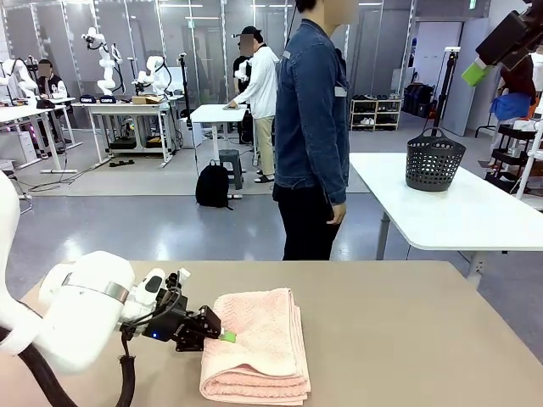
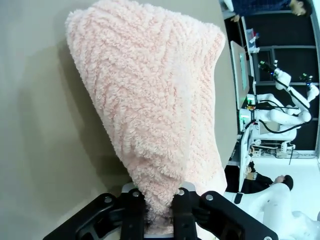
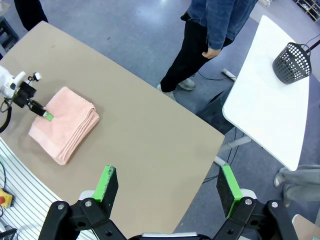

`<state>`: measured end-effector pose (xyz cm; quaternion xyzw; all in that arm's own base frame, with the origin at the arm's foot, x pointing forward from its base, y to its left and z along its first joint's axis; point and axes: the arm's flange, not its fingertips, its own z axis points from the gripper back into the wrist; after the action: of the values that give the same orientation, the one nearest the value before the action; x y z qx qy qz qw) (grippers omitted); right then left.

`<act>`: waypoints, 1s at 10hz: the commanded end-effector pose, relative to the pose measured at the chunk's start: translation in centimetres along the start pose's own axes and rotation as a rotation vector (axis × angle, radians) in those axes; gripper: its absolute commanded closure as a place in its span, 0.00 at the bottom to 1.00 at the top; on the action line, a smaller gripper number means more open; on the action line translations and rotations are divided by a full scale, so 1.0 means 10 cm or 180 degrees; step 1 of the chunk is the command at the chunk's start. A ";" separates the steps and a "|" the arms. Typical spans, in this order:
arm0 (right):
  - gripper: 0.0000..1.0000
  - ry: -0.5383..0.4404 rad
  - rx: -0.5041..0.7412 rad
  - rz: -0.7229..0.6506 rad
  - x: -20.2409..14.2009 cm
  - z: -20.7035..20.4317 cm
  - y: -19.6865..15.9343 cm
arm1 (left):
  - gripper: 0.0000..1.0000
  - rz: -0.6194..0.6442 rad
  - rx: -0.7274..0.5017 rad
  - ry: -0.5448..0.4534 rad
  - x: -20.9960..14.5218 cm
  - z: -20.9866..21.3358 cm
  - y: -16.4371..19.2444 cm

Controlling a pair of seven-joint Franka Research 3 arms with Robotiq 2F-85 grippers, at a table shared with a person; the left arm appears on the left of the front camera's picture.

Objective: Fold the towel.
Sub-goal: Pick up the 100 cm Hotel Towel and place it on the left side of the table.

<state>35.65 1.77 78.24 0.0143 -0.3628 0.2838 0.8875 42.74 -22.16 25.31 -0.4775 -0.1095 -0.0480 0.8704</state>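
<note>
The pale pink towel (image 1: 254, 343) lies folded in several layers on the tan table (image 1: 407, 339), near its front left. My left gripper (image 1: 222, 335) is at the towel's left edge, shut on it. In the left wrist view the black fingers (image 2: 134, 212) pinch a raised fold of the towel (image 2: 150, 100), which lifts up in a tent shape. From above, the right wrist view shows the towel (image 3: 62, 125) with the left gripper (image 3: 47, 115) on it. My right gripper (image 3: 167, 182) hangs high over the table, open and empty, with its green pad (image 1: 475, 72) at the top right.
A person in a denim jacket (image 1: 310, 127) stands at the table's far edge, hands down. Behind, a white table (image 1: 458, 212) carries a dark basket (image 1: 434, 159). The tan table is bare to the right of the towel.
</note>
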 end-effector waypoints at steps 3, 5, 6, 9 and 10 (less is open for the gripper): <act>0.00 0.0006 -0.0005 -0.0015 0.00 0.00 0.00 | 1.00 -0.0146 0.0215 0.0193 0.09 0.65 0.11; 0.00 0.0006 -0.0005 -0.0015 0.00 0.00 0.00 | 0.90 -0.0197 0.0322 0.0176 0.08 1.28 0.33; 0.00 0.0006 -0.0005 -0.0015 0.00 0.00 0.00 | 0.90 -0.0177 0.0364 0.0124 0.06 1.59 0.43; 0.00 0.0006 -0.0005 -0.0015 0.00 0.00 0.00 | 0.90 -0.0176 0.0607 0.0205 0.05 2.42 0.78; 0.00 0.0006 -0.0005 -0.0015 0.00 0.00 0.00 | 0.90 -0.0168 0.0741 0.0278 0.09 2.65 0.90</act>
<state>35.66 1.68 78.28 0.0147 -0.3631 0.2832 0.8875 40.82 4.03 30.59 -0.3725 -0.1047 -0.0726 0.9192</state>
